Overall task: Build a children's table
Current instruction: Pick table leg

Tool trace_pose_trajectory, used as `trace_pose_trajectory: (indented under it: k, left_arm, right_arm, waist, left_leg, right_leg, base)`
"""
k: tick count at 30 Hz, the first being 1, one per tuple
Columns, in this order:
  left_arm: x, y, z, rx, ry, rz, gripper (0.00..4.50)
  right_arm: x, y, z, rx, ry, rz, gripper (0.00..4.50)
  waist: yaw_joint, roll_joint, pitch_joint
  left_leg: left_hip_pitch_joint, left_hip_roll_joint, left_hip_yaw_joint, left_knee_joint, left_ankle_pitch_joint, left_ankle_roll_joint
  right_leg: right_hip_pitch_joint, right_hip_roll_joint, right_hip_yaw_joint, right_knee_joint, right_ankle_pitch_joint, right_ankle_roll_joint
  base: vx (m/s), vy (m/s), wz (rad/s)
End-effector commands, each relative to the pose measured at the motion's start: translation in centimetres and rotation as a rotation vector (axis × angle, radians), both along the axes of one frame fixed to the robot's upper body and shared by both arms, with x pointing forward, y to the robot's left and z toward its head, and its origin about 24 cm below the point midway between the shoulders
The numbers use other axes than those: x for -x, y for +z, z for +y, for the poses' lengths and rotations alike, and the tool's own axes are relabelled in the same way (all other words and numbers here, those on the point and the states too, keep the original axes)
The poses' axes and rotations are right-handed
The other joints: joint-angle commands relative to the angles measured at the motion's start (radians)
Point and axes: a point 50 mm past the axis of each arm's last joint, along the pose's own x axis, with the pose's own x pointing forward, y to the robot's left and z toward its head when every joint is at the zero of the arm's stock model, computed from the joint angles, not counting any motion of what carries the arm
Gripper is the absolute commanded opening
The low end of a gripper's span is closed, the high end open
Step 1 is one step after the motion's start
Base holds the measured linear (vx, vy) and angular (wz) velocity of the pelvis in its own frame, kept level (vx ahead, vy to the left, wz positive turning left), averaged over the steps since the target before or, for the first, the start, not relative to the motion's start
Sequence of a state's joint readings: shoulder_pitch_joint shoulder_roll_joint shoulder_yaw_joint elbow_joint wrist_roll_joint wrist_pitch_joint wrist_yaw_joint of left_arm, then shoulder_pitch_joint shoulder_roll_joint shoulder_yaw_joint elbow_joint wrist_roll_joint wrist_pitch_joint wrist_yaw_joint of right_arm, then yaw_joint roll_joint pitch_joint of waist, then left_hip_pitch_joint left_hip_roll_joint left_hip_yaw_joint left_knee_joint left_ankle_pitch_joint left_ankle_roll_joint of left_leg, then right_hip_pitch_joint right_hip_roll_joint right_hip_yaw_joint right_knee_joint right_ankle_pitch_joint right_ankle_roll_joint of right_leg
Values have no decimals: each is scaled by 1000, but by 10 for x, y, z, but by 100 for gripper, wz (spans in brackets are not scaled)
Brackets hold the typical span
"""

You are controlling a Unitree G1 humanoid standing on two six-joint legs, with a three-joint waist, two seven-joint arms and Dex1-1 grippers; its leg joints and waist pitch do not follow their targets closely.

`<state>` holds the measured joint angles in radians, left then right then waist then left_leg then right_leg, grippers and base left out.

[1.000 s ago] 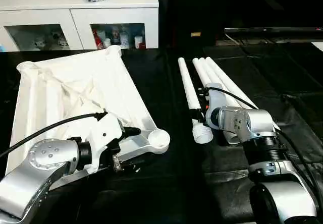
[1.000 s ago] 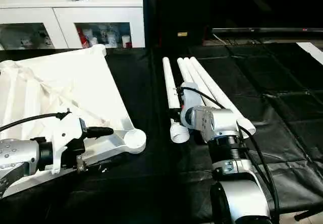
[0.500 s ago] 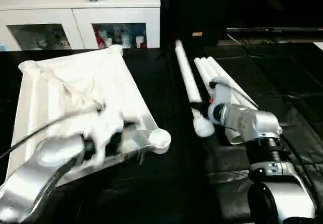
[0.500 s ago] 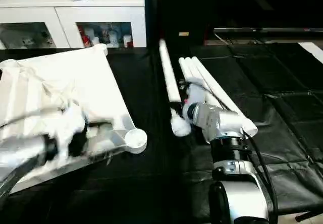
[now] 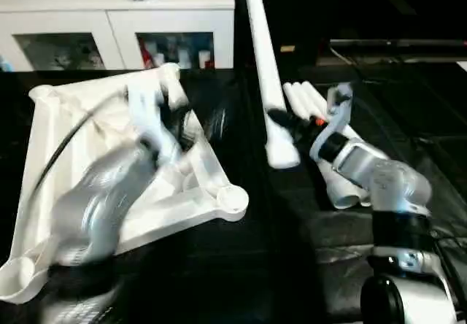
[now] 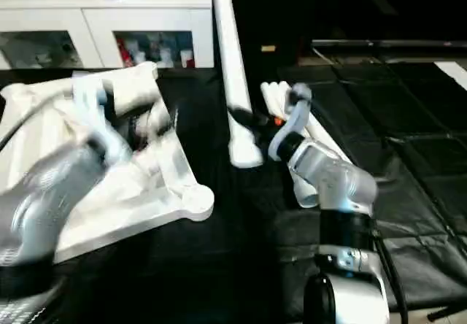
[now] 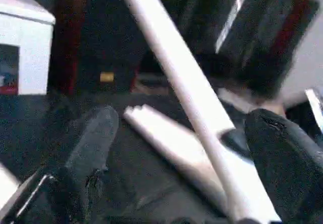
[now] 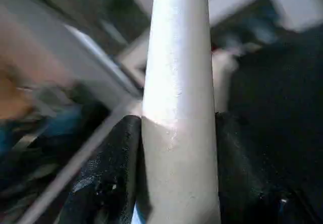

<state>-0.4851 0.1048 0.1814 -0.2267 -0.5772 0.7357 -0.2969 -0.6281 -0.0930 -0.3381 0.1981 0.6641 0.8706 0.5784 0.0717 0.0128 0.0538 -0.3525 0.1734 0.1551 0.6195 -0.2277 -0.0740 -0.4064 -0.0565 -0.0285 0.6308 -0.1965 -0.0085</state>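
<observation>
The right gripper (image 5: 281,120) is clamped on one long tapered white plastic tube leg (image 5: 261,54), near its thick end. The leg is raised off the black mat (image 5: 408,120) and slants steeply up and away from the robot. Three matching white legs (image 5: 321,109) lie side by side on the mat just beyond the right forearm. The large white rectangular plastic table top (image 5: 182,193) lies ribbed underside up on the left, round corner socket (image 5: 233,198) toward the robot. The left gripper (image 7: 176,148), fingers spread wide and empty, hangs above the top. A white cabinet with glass doors (image 5: 109,25) stands behind.
</observation>
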Motion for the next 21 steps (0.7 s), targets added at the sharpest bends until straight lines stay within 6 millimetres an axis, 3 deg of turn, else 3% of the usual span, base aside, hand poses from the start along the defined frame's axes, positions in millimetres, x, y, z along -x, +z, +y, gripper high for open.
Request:
trace_pose_trajectory:
  k: [1,7,10,13,17,21]
  left_arm:
    - [-4,4,0,106,18,34,450]
    - [-1,14,-17,282,-93,58,450]
    - [2,22,-26,364,-167,56,450]
    - [5,27,-34,375,-236,59,450]
    - [3,20,-40,340,-235,109,450]
    - [2,18,-40,321,-221,131,450]
  right_arm:
    - [9,12,1,-54,78,-76,186]
    - [22,18,7,-83,176,-132,186]
    - [26,18,9,-73,203,-141,185]
    - [28,17,10,-60,217,-149,185]
    - [33,17,16,2,249,-183,185]
    - [31,13,19,114,223,-206,185]
  waist:
    - [9,-2,-66]
    - [24,-2,-67]
    - [25,-4,-65]
    - [26,-5,-64]
    - [27,-3,-67]
    - [24,2,-67]
  left_leg:
    - [-10,25,1,-64,-27,31]
    - [-8,34,-3,-66,-16,32]
    - [-12,32,-5,-69,-27,24]
    - [-15,32,-6,-70,-25,16]
    - [-16,33,-9,-68,4,19]
    - [-17,34,-11,-68,8,12]
  right_leg:
    - [72,-61,39,-68,-36,-256]
    - [63,-64,32,-73,-78,-242]
    - [65,-65,29,-77,-116,-228]
    - [65,-66,28,-79,-141,-206]
    - [67,-65,27,-77,-105,-186]
    - [66,-66,24,-76,-84,-193]
  base:
    - [0,0,0]
    - [0,0,0]
    - [0,0,0]
    - [0,0,0]
    - [0,0,0]
    - [0,0,0]
